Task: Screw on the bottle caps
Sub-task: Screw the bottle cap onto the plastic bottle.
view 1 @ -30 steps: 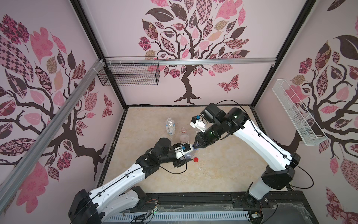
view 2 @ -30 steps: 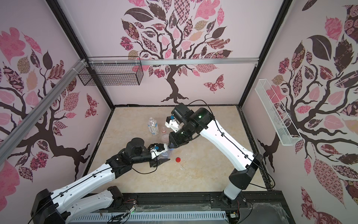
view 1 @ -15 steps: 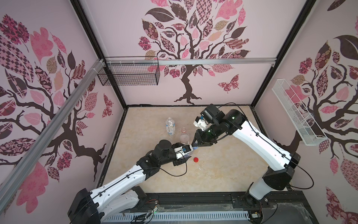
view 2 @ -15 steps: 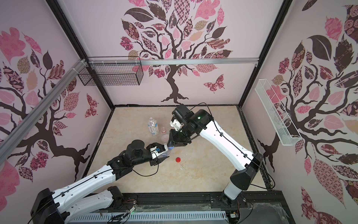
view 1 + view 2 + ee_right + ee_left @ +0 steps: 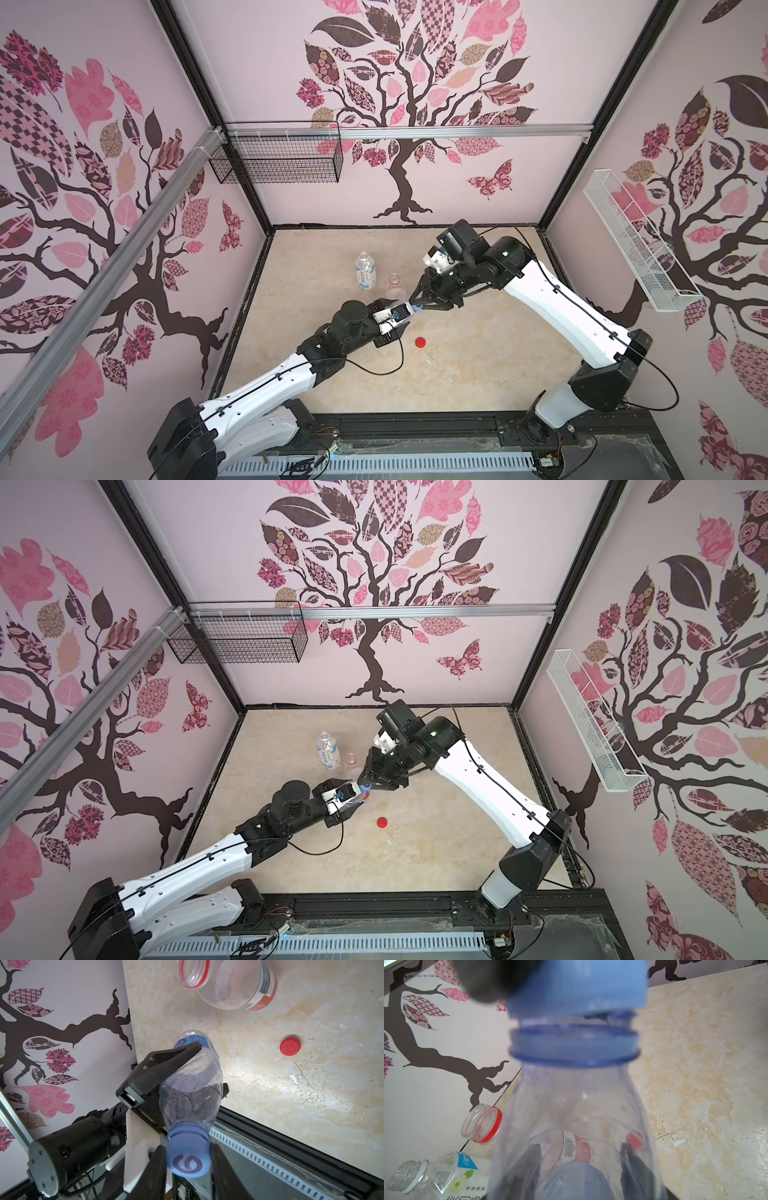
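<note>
My left gripper (image 5: pixel 580 1167) is shut on the body of the squat bluish bottle (image 5: pixel 191 1084), which is tilted with its neck toward the right arm; one left finger (image 5: pixel 172 1059) lies across its side. The blue cap (image 5: pixel 188 1159) sits on that neck, and my right gripper (image 5: pixel 188 1164) is shut on it. Both top views show the two grippers meeting at the cap (image 5: pixel 415 308) (image 5: pixel 365 788). A red cap (image 5: pixel 421 341) (image 5: pixel 382 821) lies loose on the table. The red-labelled bottle (image 5: pixel 394 284) stands open. The taller white-green bottle (image 5: pixel 365 272) stands behind it.
A black wire basket (image 5: pixel 276 160) hangs on the back wall and a white wire shelf (image 5: pixel 636 245) on the right wall. The black rail (image 5: pixel 415 428) runs along the table's front edge. The beige tabletop (image 5: pixel 478 374) stretches out to the right of the red cap.
The right arm has shifted its pose and its wrist has turned while its fingers stay on the blue cap. The left arm has moved the bottle a little and turned it.
</note>
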`<action>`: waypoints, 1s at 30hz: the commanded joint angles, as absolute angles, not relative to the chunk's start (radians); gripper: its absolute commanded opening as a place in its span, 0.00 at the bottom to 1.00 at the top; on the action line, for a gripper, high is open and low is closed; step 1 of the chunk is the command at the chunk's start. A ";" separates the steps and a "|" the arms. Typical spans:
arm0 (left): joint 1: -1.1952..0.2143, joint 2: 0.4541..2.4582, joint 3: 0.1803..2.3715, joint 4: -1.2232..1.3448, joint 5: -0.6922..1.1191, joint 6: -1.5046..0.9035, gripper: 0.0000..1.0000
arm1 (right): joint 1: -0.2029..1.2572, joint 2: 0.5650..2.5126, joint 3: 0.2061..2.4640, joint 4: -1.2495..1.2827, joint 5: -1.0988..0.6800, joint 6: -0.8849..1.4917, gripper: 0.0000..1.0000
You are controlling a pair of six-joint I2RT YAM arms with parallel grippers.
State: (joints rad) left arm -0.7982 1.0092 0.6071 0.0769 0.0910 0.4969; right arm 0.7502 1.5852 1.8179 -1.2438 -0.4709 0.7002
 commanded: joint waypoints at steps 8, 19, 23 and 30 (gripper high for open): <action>-0.719 0.912 0.668 0.284 0.448 0.275 0.59 | 0.768 1.623 1.946 -1.397 -0.384 0.344 0.34; -0.715 0.943 0.763 0.237 0.444 0.173 0.54 | 0.823 1.683 2.061 -1.465 -0.317 0.248 0.32; -0.715 0.974 0.805 0.235 0.420 0.085 0.54 | 0.854 1.648 2.025 -1.393 -0.264 0.200 0.31; -0.715 0.960 0.771 0.257 0.420 0.077 0.54 | 0.852 1.616 2.012 -1.349 -0.275 0.193 0.31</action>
State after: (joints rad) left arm -0.7124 1.0019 0.7181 0.0395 0.4072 0.1146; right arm 0.8326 1.5940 2.0373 -1.2915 -0.2741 0.2043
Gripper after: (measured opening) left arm 0.541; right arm 0.319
